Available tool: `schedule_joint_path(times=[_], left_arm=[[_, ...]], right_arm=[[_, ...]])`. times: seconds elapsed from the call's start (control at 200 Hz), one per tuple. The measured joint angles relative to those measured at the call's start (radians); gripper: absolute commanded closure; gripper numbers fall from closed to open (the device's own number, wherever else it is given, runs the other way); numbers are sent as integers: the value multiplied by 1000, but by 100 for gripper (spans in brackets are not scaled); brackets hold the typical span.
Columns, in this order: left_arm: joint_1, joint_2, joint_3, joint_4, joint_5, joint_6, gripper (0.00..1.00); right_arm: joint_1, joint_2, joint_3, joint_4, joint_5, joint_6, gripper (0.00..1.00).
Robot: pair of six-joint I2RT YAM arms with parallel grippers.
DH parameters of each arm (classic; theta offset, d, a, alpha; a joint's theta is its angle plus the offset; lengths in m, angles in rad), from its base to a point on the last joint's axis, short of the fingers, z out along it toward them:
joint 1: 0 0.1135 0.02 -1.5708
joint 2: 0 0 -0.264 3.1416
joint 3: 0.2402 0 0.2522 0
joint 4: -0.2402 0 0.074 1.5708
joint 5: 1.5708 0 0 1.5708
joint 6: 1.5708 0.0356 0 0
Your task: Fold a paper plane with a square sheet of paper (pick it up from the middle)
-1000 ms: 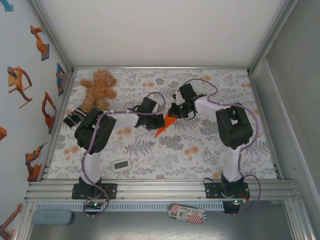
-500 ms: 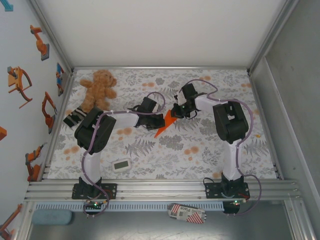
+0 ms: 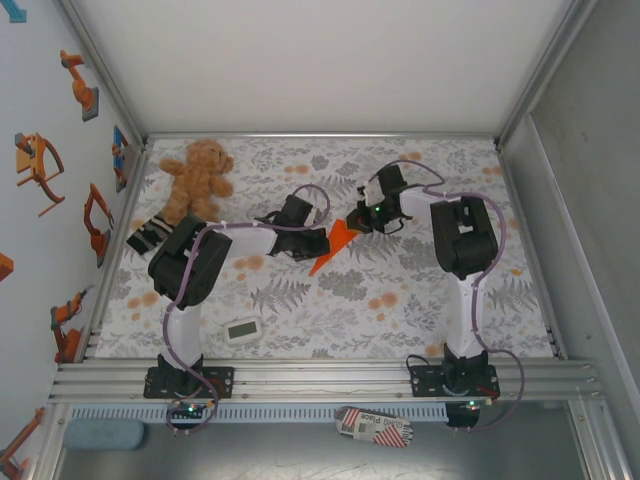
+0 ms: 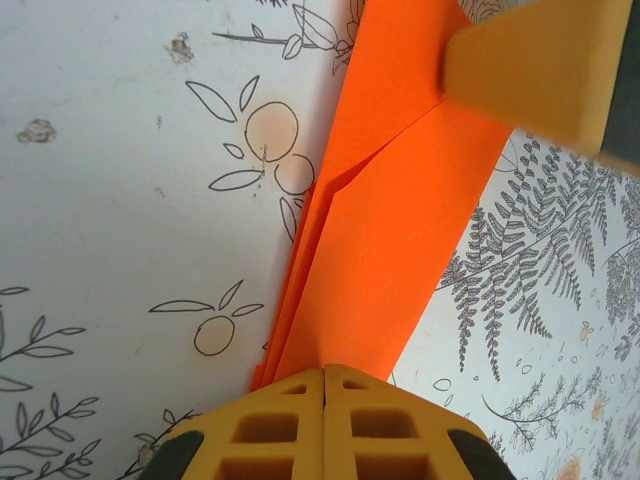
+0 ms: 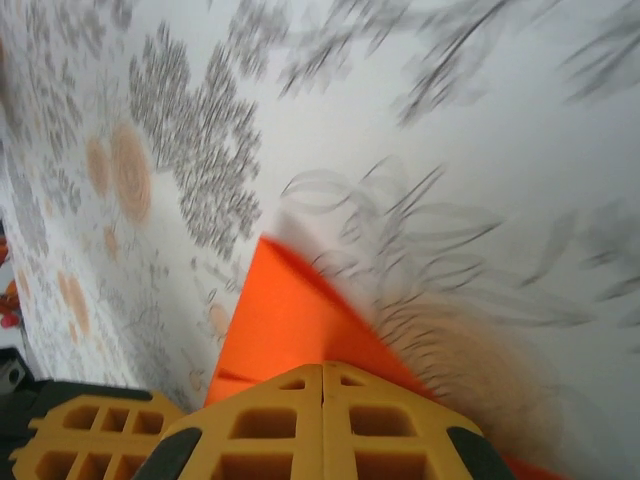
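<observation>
The square sheet of paper is folded into a narrow, pointed orange paper plane (image 3: 334, 248) lying flat on the flowered tablecloth, mid-table. My left gripper (image 3: 324, 242) is shut, its tips (image 4: 325, 372) down on the middle of the plane (image 4: 400, 220), whose layered edges show along the left side. My right gripper (image 3: 358, 222) is also shut, with its tips (image 5: 323, 372) at the plane's far wide end (image 5: 280, 320). One of its yellow fingers (image 4: 540, 65) rests on the paper in the left wrist view. I cannot tell whether either gripper pinches the paper or only presses on it.
A brown teddy bear (image 3: 197, 175) sits at the back left, a striped block (image 3: 150, 235) beside the left arm's elbow. A small white timer (image 3: 242, 329) lies near the front left. The metal rail (image 3: 320, 380) borders the near edge.
My right gripper has slid toward the back right along the paper's far end, and its wrist view is blurred. The left gripper and the plane have stayed put.
</observation>
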State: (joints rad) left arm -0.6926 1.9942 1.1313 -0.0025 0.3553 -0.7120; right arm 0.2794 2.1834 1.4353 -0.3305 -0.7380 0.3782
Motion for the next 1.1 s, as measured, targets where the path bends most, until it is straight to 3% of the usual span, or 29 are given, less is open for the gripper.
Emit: schedule_joint_path(times=[0.225,0.446,0.691,1.102], left_arm=[[0,0,2,-2,0,-6,100],[0,1,9,-12,-2,-8,100],[0,2,12,-17,-3,-10,100],[0,3,12,-21,-3,-13,100]], right_arm=[[-57,-140,-79,95,32,40,100],[21,-340,-240,185,73,102,100],[138,-249,-311,216,100,165,100],[79,-141,-274,248,54,181,100]])
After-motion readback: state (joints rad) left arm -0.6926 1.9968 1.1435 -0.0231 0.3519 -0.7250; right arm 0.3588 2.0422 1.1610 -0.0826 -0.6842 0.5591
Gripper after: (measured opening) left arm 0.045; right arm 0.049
